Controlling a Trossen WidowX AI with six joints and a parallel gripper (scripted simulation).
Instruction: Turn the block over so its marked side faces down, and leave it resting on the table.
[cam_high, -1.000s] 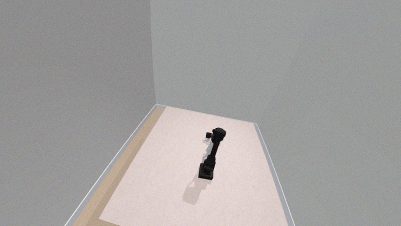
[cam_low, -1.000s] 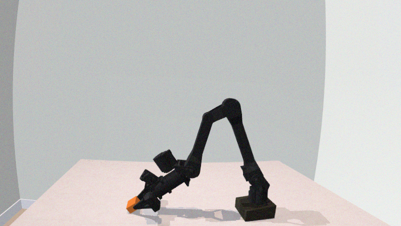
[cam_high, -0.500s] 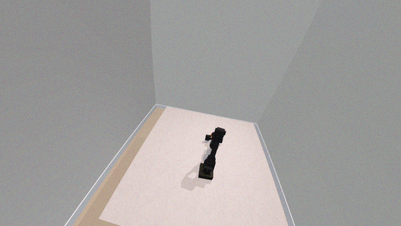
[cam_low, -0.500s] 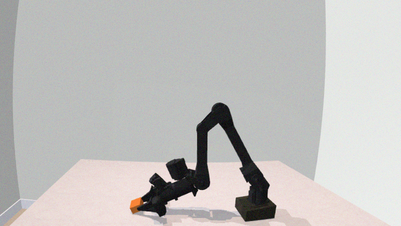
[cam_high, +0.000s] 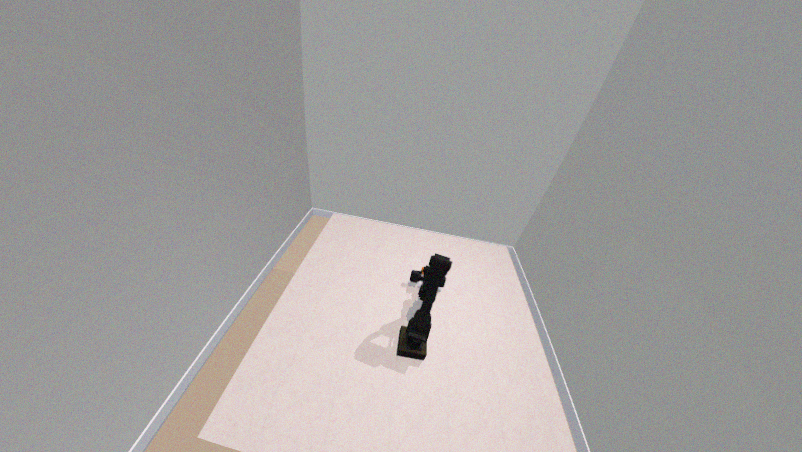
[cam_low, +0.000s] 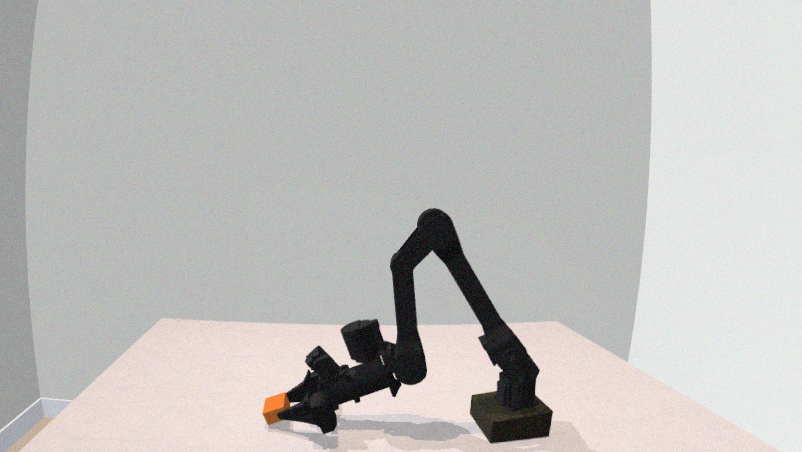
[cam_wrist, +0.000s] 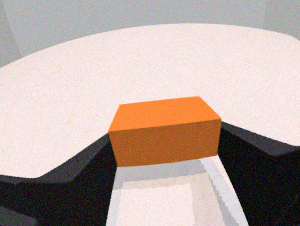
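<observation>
An orange block (cam_low: 276, 407) (cam_wrist: 165, 131) is held at the fingertips of my gripper (cam_low: 284, 406) (cam_wrist: 165, 132), which is shut on it from both sides. In the exterior view the gripper points forward and slightly down, and the block is tilted, close above the table (cam_low: 224, 359) (cam_wrist: 65, 110). Whether its lowest edge touches the table I cannot tell. The two block faces in the wrist view are plain orange; no marked side shows. In the top view only a small orange bit shows beside the dark arm.
The arm's square base (cam_high: 412, 343) (cam_low: 511, 418) stands on the table behind the gripper. The arm (cam_low: 404, 308) arches up and comes down to the wrist. Grey walls (cam_high: 421, 112) (cam_low: 336, 140) stand around the table.
</observation>
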